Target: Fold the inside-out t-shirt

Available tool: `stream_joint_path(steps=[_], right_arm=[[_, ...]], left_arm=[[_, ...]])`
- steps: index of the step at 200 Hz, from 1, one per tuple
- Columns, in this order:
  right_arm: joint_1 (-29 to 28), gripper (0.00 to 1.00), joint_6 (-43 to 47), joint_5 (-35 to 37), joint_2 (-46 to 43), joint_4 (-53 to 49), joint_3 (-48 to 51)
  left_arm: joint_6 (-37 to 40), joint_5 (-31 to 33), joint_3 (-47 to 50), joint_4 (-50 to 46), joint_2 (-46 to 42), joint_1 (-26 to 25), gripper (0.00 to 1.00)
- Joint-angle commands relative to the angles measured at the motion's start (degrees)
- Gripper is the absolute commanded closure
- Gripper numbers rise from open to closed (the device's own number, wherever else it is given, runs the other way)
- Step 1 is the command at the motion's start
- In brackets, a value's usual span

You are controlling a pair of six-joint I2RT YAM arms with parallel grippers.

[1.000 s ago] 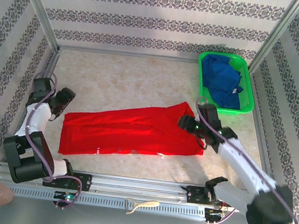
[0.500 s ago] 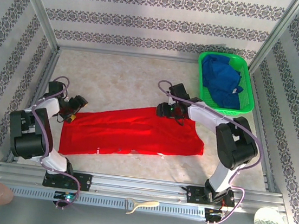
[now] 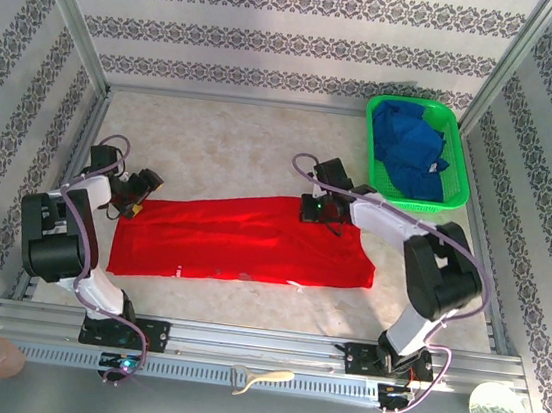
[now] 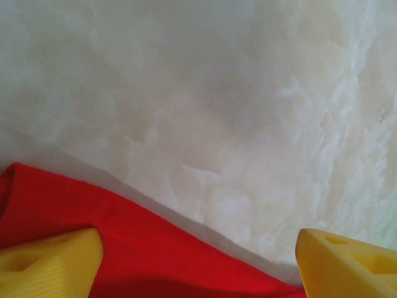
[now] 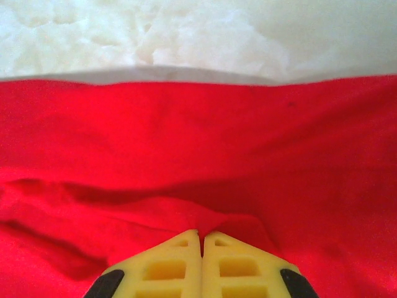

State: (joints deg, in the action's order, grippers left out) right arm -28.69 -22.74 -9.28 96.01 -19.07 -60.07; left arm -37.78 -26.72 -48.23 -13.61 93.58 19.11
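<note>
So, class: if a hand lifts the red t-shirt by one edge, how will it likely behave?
Probably floppy: the red t-shirt lies flat and puckers into soft ridges where the right hand pinches it. Likely light: its edge looks thin on the table. It should drape, not roll.

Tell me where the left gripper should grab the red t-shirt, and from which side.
Probably take the t-shirt by its far left corner, coming from above: the cloth lies flat there and the open left gripper straddles that edge.
</note>
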Motion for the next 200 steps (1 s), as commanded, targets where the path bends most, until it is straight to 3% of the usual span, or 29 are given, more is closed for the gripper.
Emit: stream_joint_path(steps=[1, 48, 84, 102, 114, 138, 160, 179, 200], right_arm=[[-2.5, 1.00, -1.6, 0.8, -6.8, -0.5, 3.3], [-9.8, 1.00, -6.5, 3.1, -17.0, -1.4, 9.7], [-17.4, 1.00, -12.2, 4.4, -18.9, -0.7, 12.8], [-22.0, 0.59, -16.2, 3.0, -19.0, 0.7, 15.1], [-23.2, 0.49, -17.8, 1.3, -20.0, 1.4, 16.2], [-19.0, 0.46, -15.1, 4.5, -25.0, -3.3, 16.1], [-8.7, 0.46, -11.5, 4.6, -27.7, -5.6, 16.4], [-2.6, 0.46, -8.9, 5.7, -26.7, -7.2, 16.0], [0.3, 0.46, -7.5, 6.1, -22.9, -8.5, 16.2]], left_arm=[[1.3, 1.9, 0.0, -0.7, 2.9, -0.1, 0.17], [1.9, 2.0, -1.4, -1.4, 3.6, -0.2, 0.17], [1.8, 1.8, -1.5, -1.2, 3.9, -0.1, 0.16], [2.1, 1.8, -2.1, -1.8, 3.9, -0.1, 0.16], [2.4, 1.3, -2.9, -2.4, 4.1, -0.2, 0.16], [3.5, -0.3, -6.4, -5.6, 4.3, -0.1, 0.15], [3.9, -1.9, -10.0, -9.0, 2.6, -0.1, 0.15], [3.3, -3.3, -11.4, -10.6, -0.2, -0.1, 0.15], [3.2, -4.5, -11.4, -12.2, -3.7, -0.3, 0.13]])
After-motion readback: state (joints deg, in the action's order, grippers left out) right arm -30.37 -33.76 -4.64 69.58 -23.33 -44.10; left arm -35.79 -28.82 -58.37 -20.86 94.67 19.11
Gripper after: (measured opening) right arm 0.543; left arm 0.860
